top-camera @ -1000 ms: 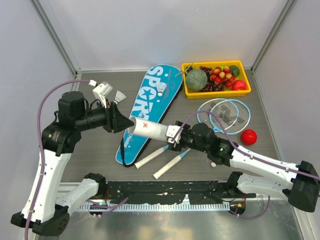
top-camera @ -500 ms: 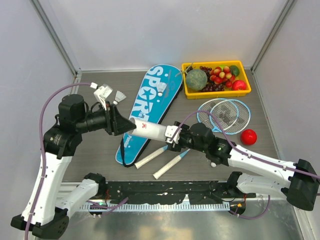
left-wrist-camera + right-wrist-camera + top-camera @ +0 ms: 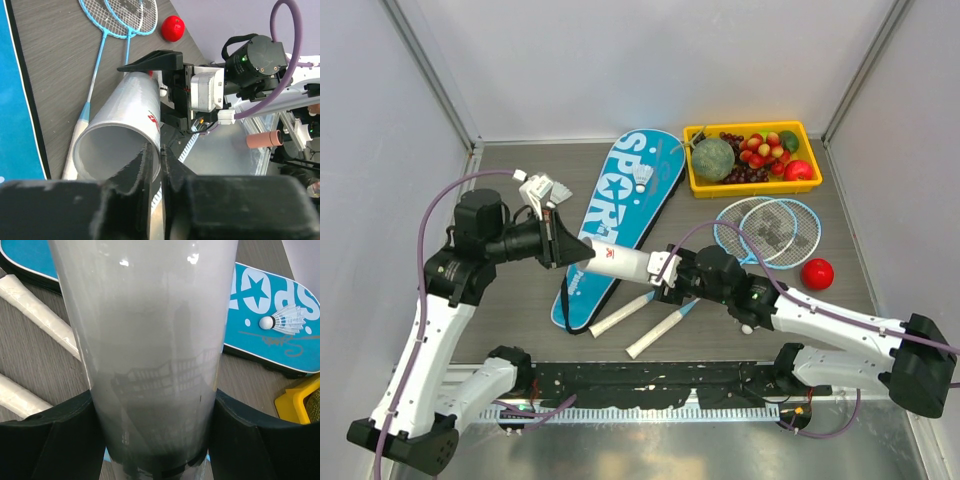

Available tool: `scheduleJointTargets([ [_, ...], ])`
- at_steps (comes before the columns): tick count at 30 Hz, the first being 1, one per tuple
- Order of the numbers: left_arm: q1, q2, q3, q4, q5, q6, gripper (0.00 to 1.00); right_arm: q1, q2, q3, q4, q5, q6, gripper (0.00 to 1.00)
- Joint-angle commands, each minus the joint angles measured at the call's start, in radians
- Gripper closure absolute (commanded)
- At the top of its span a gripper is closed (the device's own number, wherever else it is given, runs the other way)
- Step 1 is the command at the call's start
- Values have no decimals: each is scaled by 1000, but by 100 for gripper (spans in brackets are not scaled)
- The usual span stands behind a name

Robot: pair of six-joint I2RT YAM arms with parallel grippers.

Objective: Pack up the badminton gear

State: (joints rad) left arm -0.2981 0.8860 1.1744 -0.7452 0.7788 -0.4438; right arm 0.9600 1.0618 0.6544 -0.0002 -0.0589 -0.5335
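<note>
1. Tube [image 3: 623,262]: held off the tabletop [image 3: 520,310], steeply tilted with its left end higher, bridging the two grippers. It hangs over the narrow near end of the bag [image 3: 620,205].
2. Right gripper [image 3: 665,272]: clenched on the tube at its right end. In the right wrist view, both black fingers press against opposite sides of the tube wall.
3. Left gripper [image 3: 160,156]: at the tube's open mouth. In the left wrist view the fingers are nearly together, one inside the mouth and one outside, with the rim wall pinched between them. So both grippers are grasping the same tube, one at each end.
4. Bag: flat on the tabletop and lying diagonally, with the wide end far and the narrow end near and to the left. Neither gripper touches it.
5. Shuttlecock [image 3: 643,177]: lies on the bag's wide end beside the "SPORT" lettering, well apart from both grippers.
6. Rackets [image 3: 767,230]: two, flat on the tabletop to the right of the bag. The heads overlap just near of the yellow tray [image 3: 755,189]. The white handles point toward the near edge, just below the tube and the right gripper.
7. Red fruit [image 3: 817,273]: on the tabletop just right of the racket heads.
</note>
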Motion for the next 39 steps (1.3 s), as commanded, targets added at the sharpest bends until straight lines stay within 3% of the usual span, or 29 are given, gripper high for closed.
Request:
scheduleJointTargets([
  [1, -3, 5, -22, 72, 71, -41, 97, 5, 9, 59, 117, 7, 1, 68],
  [11, 16, 50, 60, -78, -73, -10, 100, 5, -11, 33, 121, 56, -54, 71],
  [26, 155, 57, 185, -150, 8, 3, 100, -6, -66, -27, 118, 56, -134, 72],
  [35, 171, 64, 254, -223, -82, 56, 100, -18, -85, -29, 117, 56, -149, 72],
  [39, 195, 50, 272, -203, -232, 68, 100, -18, -80, -12, 114, 94, -135, 73],
])
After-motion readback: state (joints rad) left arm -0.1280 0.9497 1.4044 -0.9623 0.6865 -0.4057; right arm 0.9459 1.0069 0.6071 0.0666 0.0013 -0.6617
